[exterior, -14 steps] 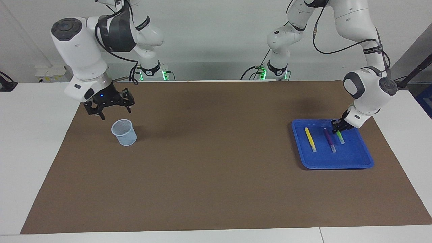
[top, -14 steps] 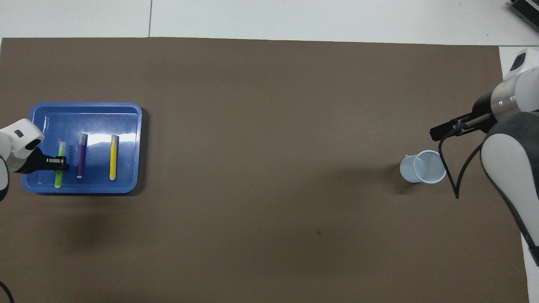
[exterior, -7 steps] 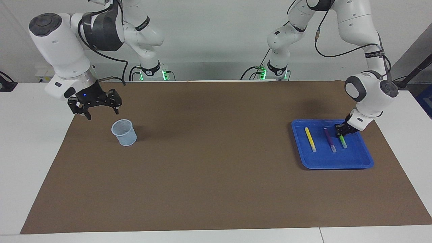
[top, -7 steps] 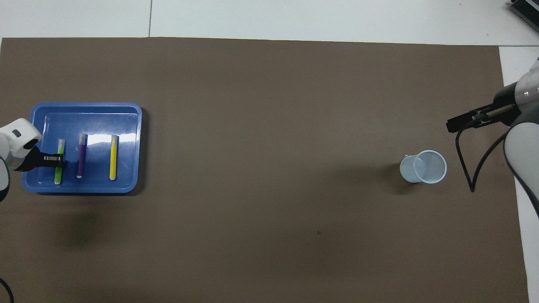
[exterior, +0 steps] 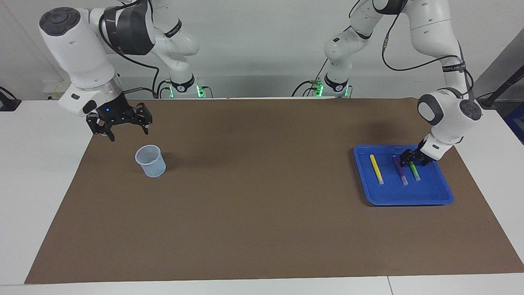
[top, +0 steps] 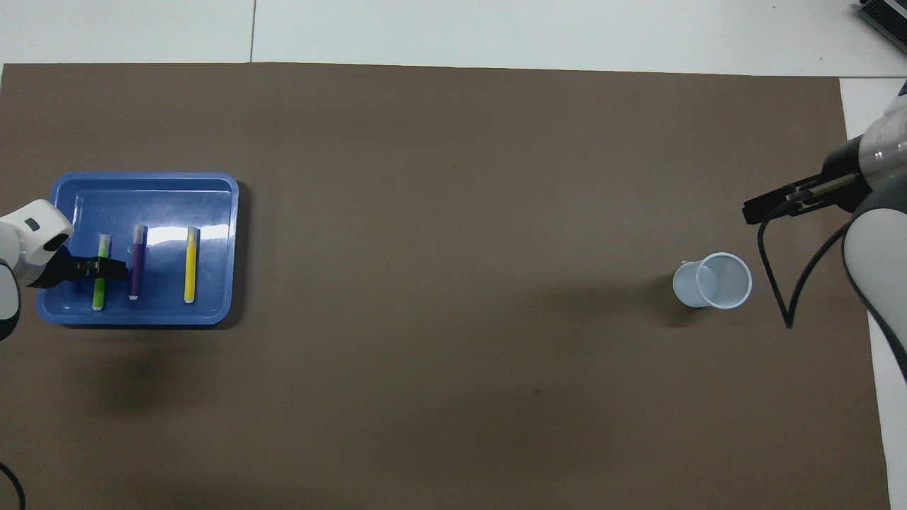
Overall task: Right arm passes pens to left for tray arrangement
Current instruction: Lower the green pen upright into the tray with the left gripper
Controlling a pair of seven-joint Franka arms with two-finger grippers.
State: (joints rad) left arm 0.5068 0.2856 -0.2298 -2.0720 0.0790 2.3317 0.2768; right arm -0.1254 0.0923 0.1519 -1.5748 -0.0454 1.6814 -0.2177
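- left gripper [exterior: 414,158] sits low in the blue tray [exterior: 434,196], its two black fingers spread apart on either side of the green pen [exterior: 415,172], holding nothing
- in the overhead view the left gripper [top: 99,266] straddles the green pen [top: 99,278] about halfway along its length; whether the fingertips touch the tray floor cannot be told
- green pen lies flat in the tray, nearest of the three to the left arm's end of the table
- purple pen [exterior: 400,170] lies just beside it, apart from it and roughly parallel
- yellow pen [exterior: 376,169] lies next, a little further apart, toward the middle of the table
- all three pens lie lengthwise, running from nearer the robots to farther from them, in the tray's nearer half
- the tray rests on the brown mat [exterior: 262,213] at the left arm's end of the table
- right gripper [exterior: 126,128], with a small blue light on its body, hangs in the air with its fingers spread wide and empty
- it is over the mat's edge at the right arm's end, up and to one side of the cup, not over it
- translucent pale-blue cup [exterior: 151,161] stands upright on the mat, well apart from the tray
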